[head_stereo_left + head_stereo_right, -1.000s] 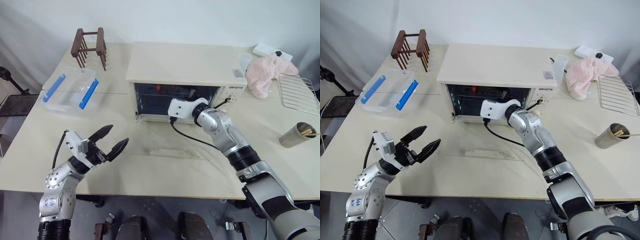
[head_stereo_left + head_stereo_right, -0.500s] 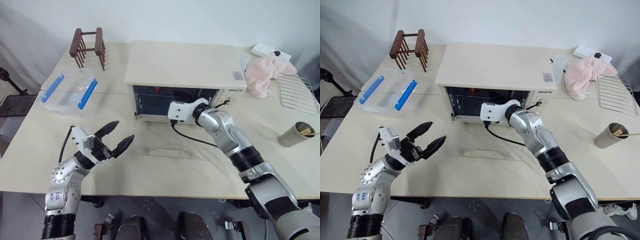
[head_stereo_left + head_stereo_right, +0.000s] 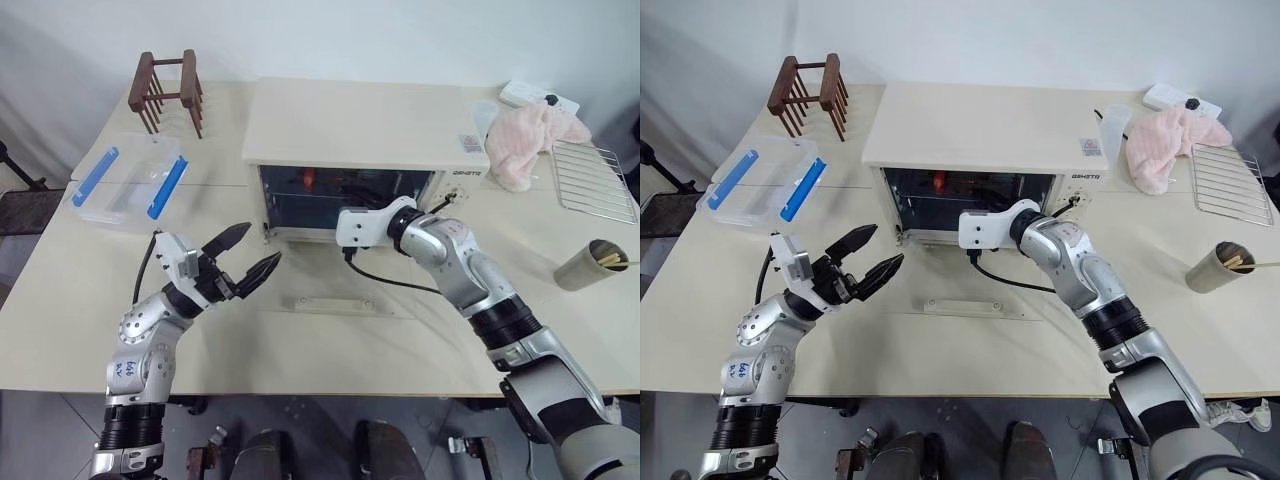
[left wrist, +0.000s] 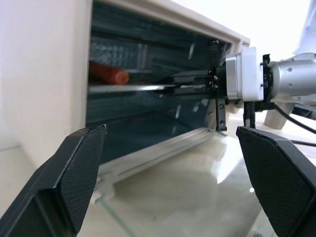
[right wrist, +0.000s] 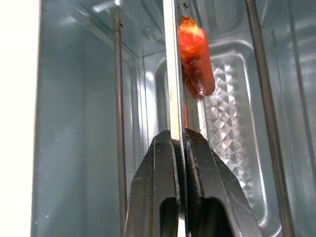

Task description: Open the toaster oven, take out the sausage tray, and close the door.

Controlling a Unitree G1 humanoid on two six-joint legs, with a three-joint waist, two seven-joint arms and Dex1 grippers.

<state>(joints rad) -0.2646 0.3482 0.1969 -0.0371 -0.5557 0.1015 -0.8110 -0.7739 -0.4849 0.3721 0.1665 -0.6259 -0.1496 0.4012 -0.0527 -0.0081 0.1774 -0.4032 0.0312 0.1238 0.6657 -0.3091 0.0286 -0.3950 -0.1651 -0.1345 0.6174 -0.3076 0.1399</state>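
The cream toaster oven [image 3: 365, 125] stands open at the table's middle. Its glass door [image 3: 330, 285] lies flat on the table in front of it. Inside, the sausage tray [image 4: 133, 88] sits on its rails, with one red sausage [image 5: 196, 59] on it. My right gripper [image 3: 352, 192] reaches level into the oven mouth. In the right wrist view its fingers [image 5: 158, 197] are shut on the tray's thin metal front edge [image 5: 171, 74]. My left gripper [image 3: 262, 243] hovers open and empty above the table, at the oven's front left corner.
A clear plastic box with blue clips [image 3: 125, 185] and a wooden rack [image 3: 165, 90] stand at the left. At the right are a pink cloth [image 3: 530, 140], a wire rack [image 3: 595, 180], a cup holding sticks [image 3: 590, 265] and a power strip [image 3: 540, 98].
My left gripper has risen and moved closer to the oven, still open. My right hand has drawn back a little at the oven mouth.
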